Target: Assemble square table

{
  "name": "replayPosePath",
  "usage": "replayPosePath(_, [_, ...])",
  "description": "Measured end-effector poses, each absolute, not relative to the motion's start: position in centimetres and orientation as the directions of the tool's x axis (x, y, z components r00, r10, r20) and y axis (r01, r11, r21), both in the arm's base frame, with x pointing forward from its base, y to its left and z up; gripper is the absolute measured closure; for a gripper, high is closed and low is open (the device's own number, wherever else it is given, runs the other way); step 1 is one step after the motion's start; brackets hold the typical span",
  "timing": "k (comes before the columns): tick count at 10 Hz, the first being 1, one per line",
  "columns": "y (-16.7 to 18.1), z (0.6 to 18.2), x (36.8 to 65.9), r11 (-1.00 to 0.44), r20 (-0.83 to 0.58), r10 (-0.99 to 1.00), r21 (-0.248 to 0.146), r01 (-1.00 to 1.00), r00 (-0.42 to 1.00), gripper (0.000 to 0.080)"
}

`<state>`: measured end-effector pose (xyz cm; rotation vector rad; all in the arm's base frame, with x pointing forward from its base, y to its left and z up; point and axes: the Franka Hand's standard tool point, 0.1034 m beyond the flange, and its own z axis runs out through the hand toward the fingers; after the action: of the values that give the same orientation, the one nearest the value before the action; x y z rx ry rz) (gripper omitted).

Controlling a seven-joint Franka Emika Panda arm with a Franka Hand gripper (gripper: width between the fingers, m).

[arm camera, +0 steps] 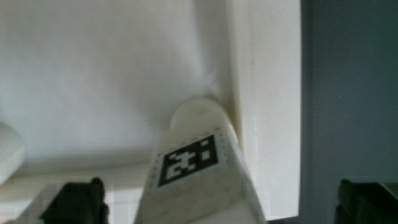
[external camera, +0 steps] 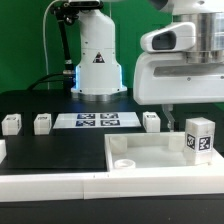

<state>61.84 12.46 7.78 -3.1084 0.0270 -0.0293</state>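
Leg point(external camera: 198, 138) upright on the slab point(external camera: 155, 155), gripper point(arm camera: 222, 200) over it.
From here I see it at the slab's near corner, on the exterior view's right; the jaws stand spread wide either side of it, touching nothing.

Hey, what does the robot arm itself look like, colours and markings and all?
The arm is glossy white with rounded housings, a black triangle sticker and a blue glowing ring at its base, black cables beside it. The tool has a boxy white body and dark fingertips.
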Motion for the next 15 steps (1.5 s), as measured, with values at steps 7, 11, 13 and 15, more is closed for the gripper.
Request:
replayPosePath(7, [12.08,7.79,61.95,-0.99,0.026,0.135,-0.03,0.135,0.991,0.0405])
replayPosePath(11, [12.11,7.76,61.99,-0.999,0.028,-0.007,-0.038,-0.006,1.0,0.0509])
replayPosePath(13, [12.11,7.71,61.91,-0.972,0.043,-0.229,-0.057,-0.227,0.972,0.0509])
replayPosePath(15, [12.21,7.68,61.89,-0.9,0.042,-0.434,-0.069,-0.43,0.9,0.0509])
